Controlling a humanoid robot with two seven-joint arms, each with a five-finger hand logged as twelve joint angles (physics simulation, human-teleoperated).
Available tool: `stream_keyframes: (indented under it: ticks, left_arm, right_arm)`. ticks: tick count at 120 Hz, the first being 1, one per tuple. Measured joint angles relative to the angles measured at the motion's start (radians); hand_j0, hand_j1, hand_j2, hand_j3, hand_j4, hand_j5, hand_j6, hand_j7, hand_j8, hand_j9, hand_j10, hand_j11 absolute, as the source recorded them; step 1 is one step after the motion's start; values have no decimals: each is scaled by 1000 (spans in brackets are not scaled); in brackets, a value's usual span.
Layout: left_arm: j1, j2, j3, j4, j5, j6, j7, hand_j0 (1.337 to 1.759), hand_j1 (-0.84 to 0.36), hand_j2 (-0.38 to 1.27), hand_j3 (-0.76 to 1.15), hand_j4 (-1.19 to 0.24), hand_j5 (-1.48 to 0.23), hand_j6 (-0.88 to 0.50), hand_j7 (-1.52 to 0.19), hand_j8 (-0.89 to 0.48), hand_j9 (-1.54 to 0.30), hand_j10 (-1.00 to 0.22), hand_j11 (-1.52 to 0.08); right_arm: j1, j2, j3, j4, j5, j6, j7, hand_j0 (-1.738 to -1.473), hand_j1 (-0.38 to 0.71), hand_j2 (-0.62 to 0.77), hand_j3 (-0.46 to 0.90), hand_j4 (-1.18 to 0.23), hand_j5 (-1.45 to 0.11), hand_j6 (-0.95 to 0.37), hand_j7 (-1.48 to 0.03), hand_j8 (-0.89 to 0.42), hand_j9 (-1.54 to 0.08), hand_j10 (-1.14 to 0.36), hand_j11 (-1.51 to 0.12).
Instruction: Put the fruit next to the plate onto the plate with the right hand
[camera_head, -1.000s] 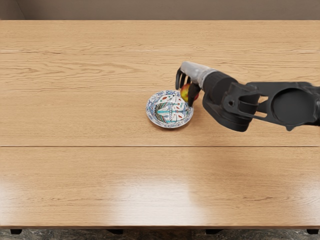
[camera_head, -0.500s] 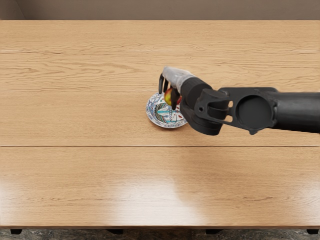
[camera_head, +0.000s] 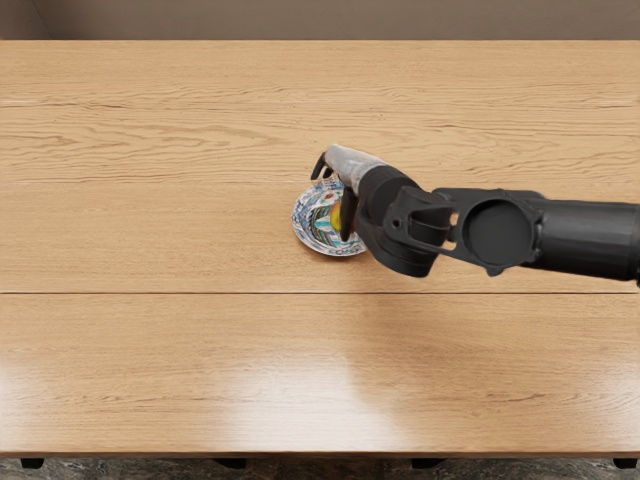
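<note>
the right hand (camera_head: 342, 172) reaches in from the right edge, just above the patterned plate (camera_head: 308, 215) at the centre of the wooden table (camera_head: 150, 330). the yellow fruit (camera_head: 338, 213) shows over the plate's right half, close under the hand; whether the hand grips it or is slack, i cannot tell.

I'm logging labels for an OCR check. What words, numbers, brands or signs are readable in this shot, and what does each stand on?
None: the head view shows no readable text.
Plate: a painted coloured pattern only, no letters.
Right hand and its dark arm: no logo or number visible.
Fruit: mostly hidden under the hand, no sticker visible.
Table: bare wood grain, no markings.
</note>
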Motion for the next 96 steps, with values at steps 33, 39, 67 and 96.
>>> stream_keyframes:
  ticks: [33,39,67,96]
  left_arm:
    - [0,0,0,0,0,0,0,1658,349,0,0,0,0,0,0,0,0,0,0]
    - [0,0,0,0,0,0,0,1658,349,0,0,0,0,0,0,0,0,0,0]
    - [0,0,0,0,0,0,0,1658,349,0,0,0,0,0,0,0,0,0,0]
    - [-12,0,0,0,0,0,0,1658,349,0,0,0,0,0,0,0,0,0,0]
  right_arm:
    - [3,-214,216,142,129,308,0,-1658,-245,70,0,-115,-169,-84,-156,-62,-167,-80,-163]
    - [3,-269,239,157,180,407,0,-1658,-263,54,0,-95,-137,-70,-128,-53,-136,-67,-133]
    - [0,-551,304,173,434,896,18,-1658,-307,15,0,-44,-60,-37,-57,-31,-60,-35,-59]
    - [-17,-754,306,152,574,968,50,-1658,-321,2,0,-28,-35,-26,-34,-24,-35,-25,-35]
